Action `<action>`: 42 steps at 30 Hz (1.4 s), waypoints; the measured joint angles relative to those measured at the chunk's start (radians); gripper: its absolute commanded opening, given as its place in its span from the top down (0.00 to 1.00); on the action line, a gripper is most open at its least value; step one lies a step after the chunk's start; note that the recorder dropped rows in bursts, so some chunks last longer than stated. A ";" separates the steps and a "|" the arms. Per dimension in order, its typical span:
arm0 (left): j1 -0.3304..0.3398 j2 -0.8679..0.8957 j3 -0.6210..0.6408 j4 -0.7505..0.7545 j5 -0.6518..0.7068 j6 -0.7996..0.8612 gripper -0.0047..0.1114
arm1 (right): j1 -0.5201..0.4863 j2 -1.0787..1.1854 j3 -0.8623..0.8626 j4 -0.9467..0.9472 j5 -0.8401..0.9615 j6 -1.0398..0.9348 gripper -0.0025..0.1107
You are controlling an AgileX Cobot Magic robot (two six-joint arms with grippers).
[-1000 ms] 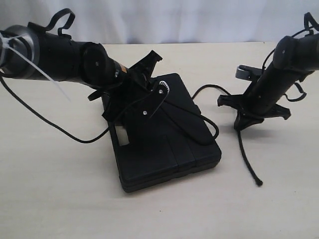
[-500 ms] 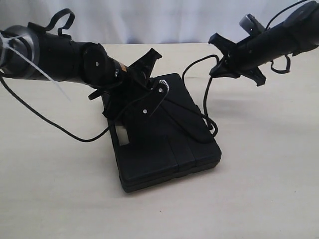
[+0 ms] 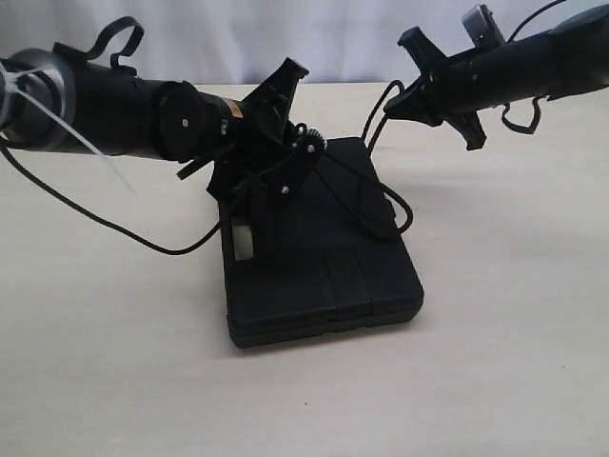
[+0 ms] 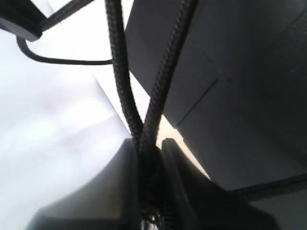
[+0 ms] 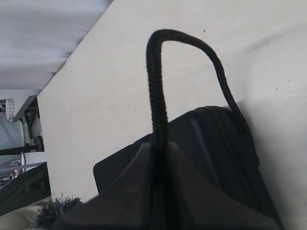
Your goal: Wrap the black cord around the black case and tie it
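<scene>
The black case (image 3: 319,267) lies flat mid-table, its handle slot on the left edge. The black cord (image 3: 381,119) rises from the case's far right side up to my right gripper (image 3: 392,107), which is shut on it above the table. The right wrist view shows the cord (image 5: 156,96) arching out of the shut fingers over the case (image 5: 216,143). My left gripper (image 3: 366,224) reaches over the lid, shut on two cord strands (image 4: 144,115) that cross at its fingertips beside the case (image 4: 230,72).
The beige table (image 3: 114,362) surrounds the case. A thin smooth arm cable (image 3: 114,243) trails from the left arm across the table left of the case. A white backdrop (image 3: 333,38) stands behind the table's far edge.
My right gripper rose from the table on the right and swung up toward the far centre, lifting the cord. The left gripper and the case shifted slightly.
</scene>
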 measured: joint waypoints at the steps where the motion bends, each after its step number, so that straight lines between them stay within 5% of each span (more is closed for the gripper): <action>1: 0.000 0.000 0.000 0.005 -0.001 0.000 0.96 | -0.008 0.000 0.000 0.007 0.012 -0.004 0.94; 25: 0.000 0.000 0.000 0.049 -0.078 0.000 0.96 | -0.049 0.000 0.000 -0.091 0.249 -0.131 0.93; 31: 0.000 0.000 0.000 0.049 -0.074 0.000 0.96 | -0.049 0.000 0.000 -0.223 0.356 -0.221 0.78; 42: 0.000 0.000 0.000 0.049 -0.066 0.000 0.96 | 0.004 -0.002 0.000 -0.335 0.340 -0.183 0.78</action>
